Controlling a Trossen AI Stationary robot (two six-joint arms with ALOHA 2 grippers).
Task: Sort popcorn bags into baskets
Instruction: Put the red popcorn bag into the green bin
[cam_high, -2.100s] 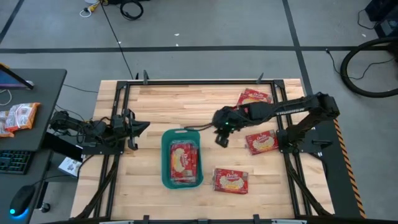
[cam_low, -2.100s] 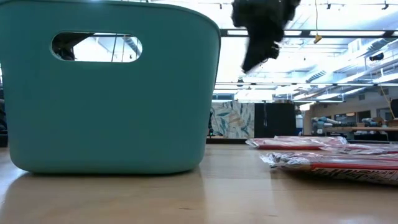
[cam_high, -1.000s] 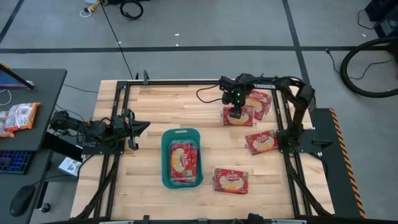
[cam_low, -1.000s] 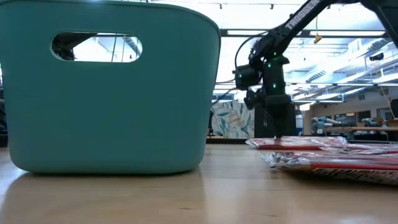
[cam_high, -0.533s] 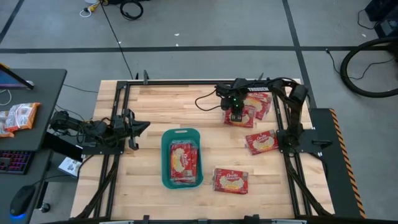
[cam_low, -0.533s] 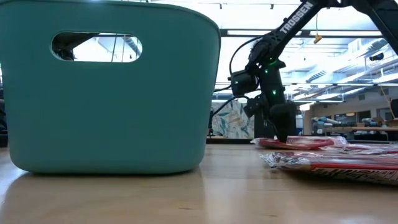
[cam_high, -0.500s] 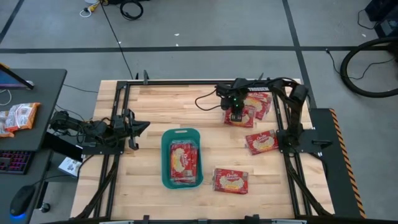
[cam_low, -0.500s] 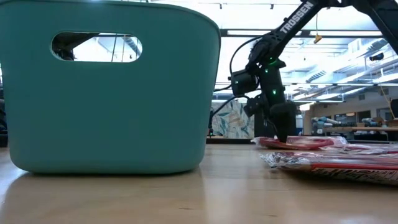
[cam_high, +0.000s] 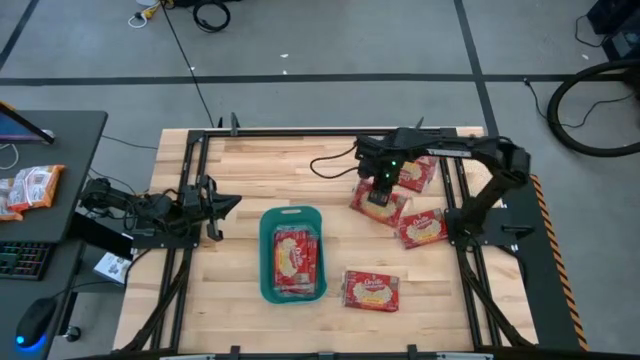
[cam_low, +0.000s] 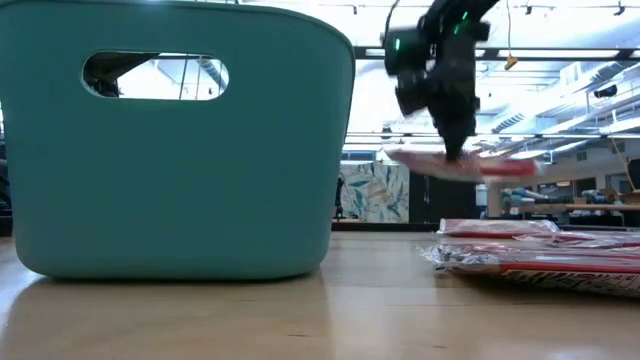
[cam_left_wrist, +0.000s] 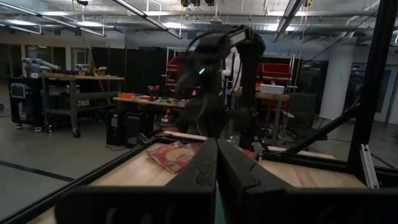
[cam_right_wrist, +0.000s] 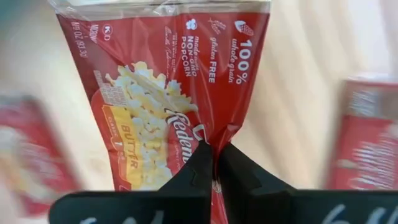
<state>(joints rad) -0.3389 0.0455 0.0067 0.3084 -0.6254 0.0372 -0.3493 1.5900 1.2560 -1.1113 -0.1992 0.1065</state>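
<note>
My right hand (cam_high: 379, 193) is pinching one popcorn bag (cam_high: 378, 203) by its edge, clear of the counter (cam_high: 250, 165); it may slip free before reaching the teal basket (cam_high: 266, 262).

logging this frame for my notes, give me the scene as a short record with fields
right gripper: shut on a popcorn bag, held clear above the table
left gripper: shut, idle at the table's left side
basket: teal basket near the table's middle, popcorn bags inside
loose bags on table: one at the far right corner, one by the right arm's base, one right of the basket
</note>
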